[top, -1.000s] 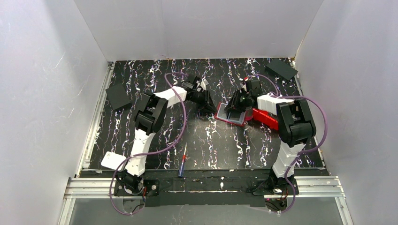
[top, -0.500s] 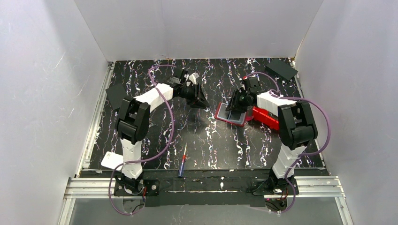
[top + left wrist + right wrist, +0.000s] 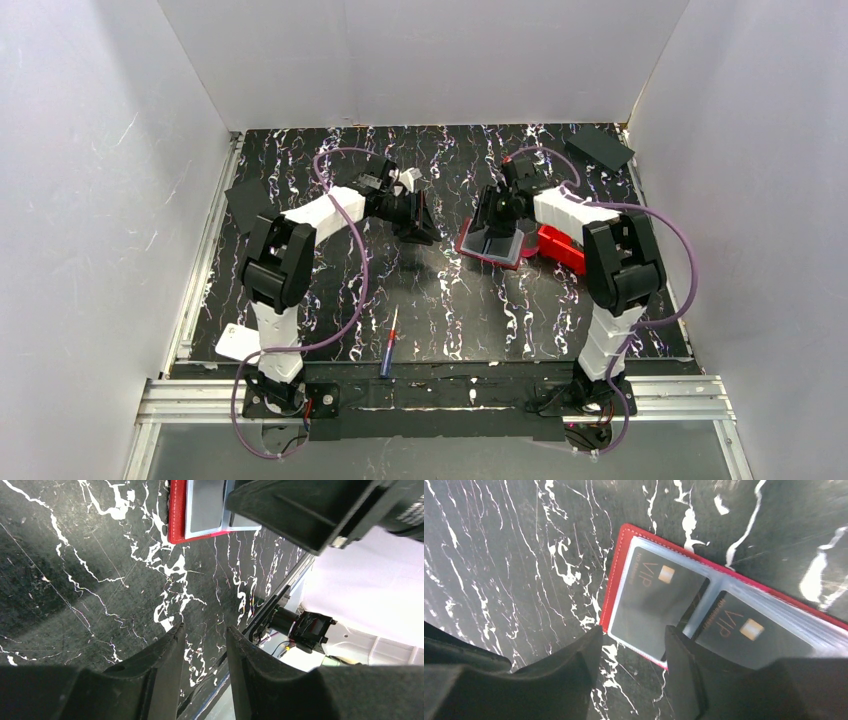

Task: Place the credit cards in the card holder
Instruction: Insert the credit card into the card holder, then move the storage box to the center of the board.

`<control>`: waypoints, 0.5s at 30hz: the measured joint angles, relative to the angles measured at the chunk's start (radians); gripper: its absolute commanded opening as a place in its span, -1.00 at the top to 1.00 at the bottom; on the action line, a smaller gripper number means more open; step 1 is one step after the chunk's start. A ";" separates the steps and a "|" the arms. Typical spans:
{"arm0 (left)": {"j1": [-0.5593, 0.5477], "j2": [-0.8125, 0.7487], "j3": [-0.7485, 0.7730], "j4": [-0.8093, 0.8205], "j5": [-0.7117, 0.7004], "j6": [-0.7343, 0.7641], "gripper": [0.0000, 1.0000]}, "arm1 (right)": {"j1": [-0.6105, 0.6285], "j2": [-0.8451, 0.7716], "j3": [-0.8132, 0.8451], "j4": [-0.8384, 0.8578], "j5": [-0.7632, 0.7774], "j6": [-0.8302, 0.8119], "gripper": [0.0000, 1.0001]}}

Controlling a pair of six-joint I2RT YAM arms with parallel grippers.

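Credit cards (image 3: 656, 602) look pocketed in the card holder (image 3: 613, 580); left gripper (image 3: 205, 627) and right gripper (image 3: 633, 629) by it gape empty, so I'd guess withdrawing comes next.

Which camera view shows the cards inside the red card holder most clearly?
The right wrist view: both cards sit in clear pockets of the card holder, VIP print readable. The top view shows only a small red case; the left wrist view shows one corner.

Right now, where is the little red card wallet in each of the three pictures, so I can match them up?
Overhead view: wallet, right of centre on the table.
Left wrist view: wallet at the top edge, only a corner.
Right wrist view: wallet lying open, centre to right.
Shared landmark: the black table with white veins.
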 measured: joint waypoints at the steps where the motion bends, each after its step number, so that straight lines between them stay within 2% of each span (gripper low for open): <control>1: 0.000 -0.004 -0.002 -0.004 0.000 0.003 0.27 | 0.004 -0.005 0.034 -0.051 0.023 -0.018 -0.32; 5: -0.001 -0.026 -0.002 -0.004 0.002 0.014 0.22 | -0.005 -0.101 0.156 -0.267 0.164 -0.111 -0.54; 8: -0.003 -0.043 -0.002 -0.003 0.008 0.016 0.17 | -0.082 -0.238 0.182 -0.375 0.261 -0.175 -0.78; 10: -0.007 -0.049 -0.002 -0.002 0.009 0.018 0.12 | -0.202 -0.337 0.179 -0.438 0.318 -0.220 -0.95; 13: -0.021 -0.049 -0.002 -0.002 0.011 0.019 0.06 | -0.400 -0.427 0.140 -0.476 0.402 -0.276 -0.97; 15: -0.033 -0.049 -0.002 0.002 0.021 0.017 0.04 | -0.482 -0.445 0.097 -0.500 0.442 -0.301 -0.97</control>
